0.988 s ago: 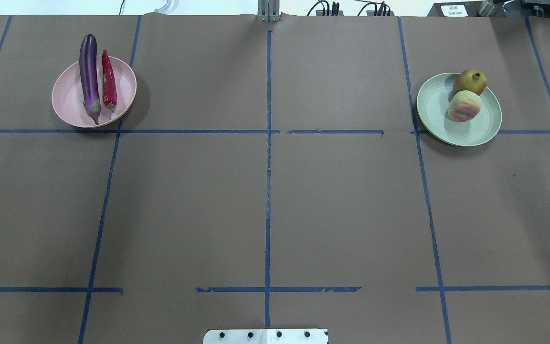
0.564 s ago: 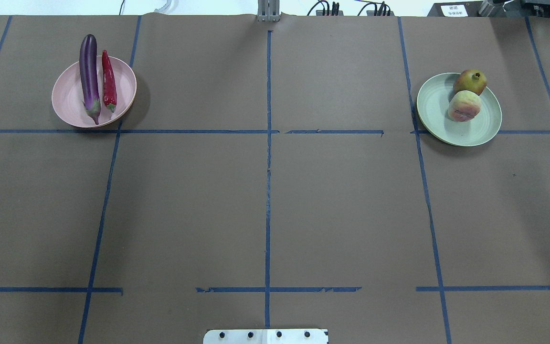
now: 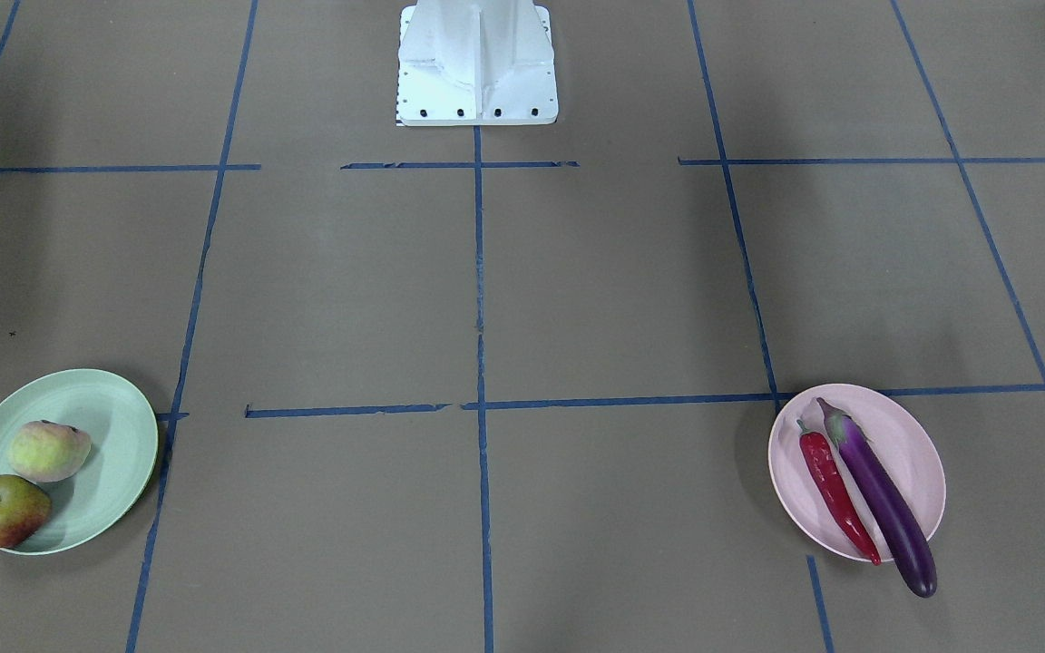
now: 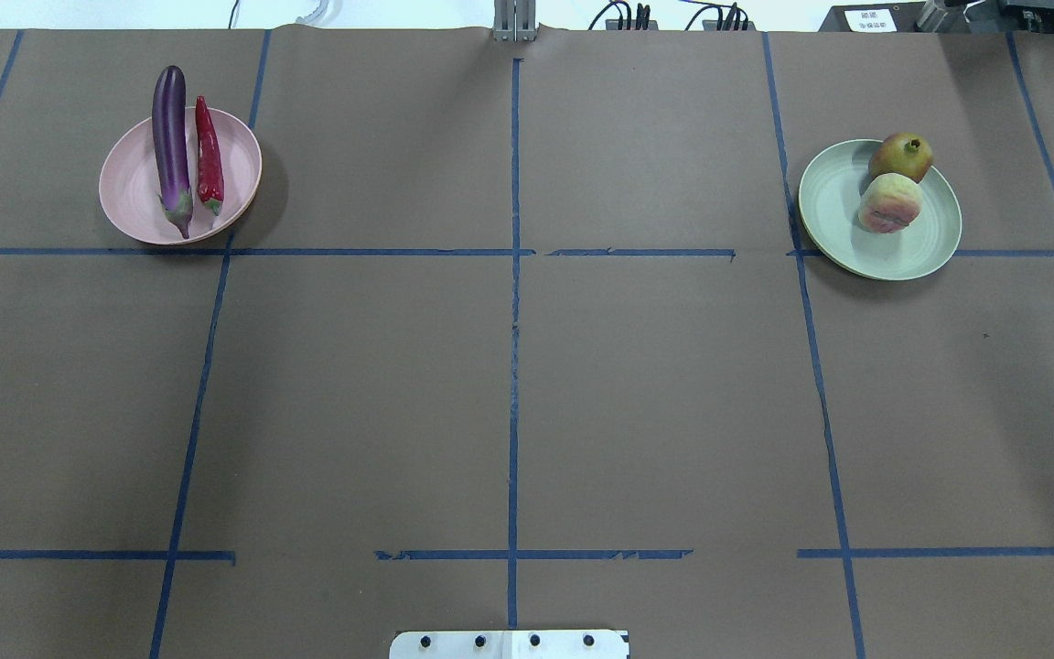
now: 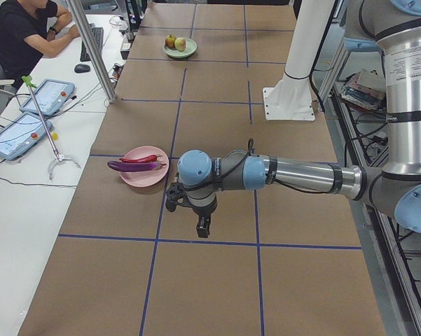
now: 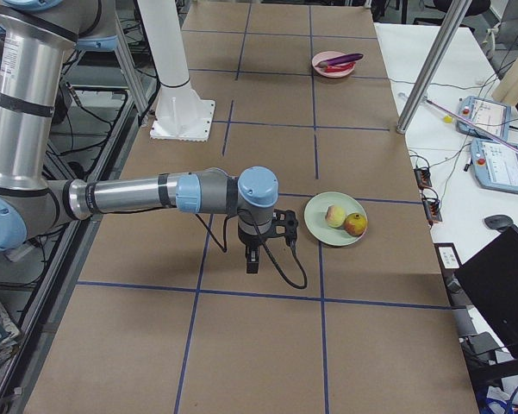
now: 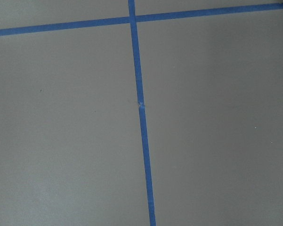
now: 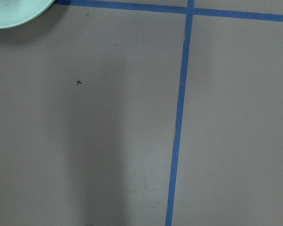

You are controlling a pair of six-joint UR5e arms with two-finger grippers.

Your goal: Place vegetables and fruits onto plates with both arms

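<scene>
Left arm (image 5: 294, 175), right arm (image 6: 138, 194) stretched low over table (image 4: 655, 394). Left gripper (image 5: 203, 227), right gripper (image 6: 252, 259) point down; cannot tell jaw state.
Pink plate (image 4: 129, 197) at table's 10 o'clock holds eggplant (image 4: 170, 137), chili (image 4: 209, 156) at its 3 o'clock.
Green plate (image 4: 833, 206) at 2 o'clock holds pomegranate (image 4: 900, 156), peach (image 4: 890, 203) touching at its 6 o'clock.

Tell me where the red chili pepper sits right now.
In the overhead view the chili pepper lies on the pink plate at the upper left, on the robot's left side, just right of the eggplant.
</scene>
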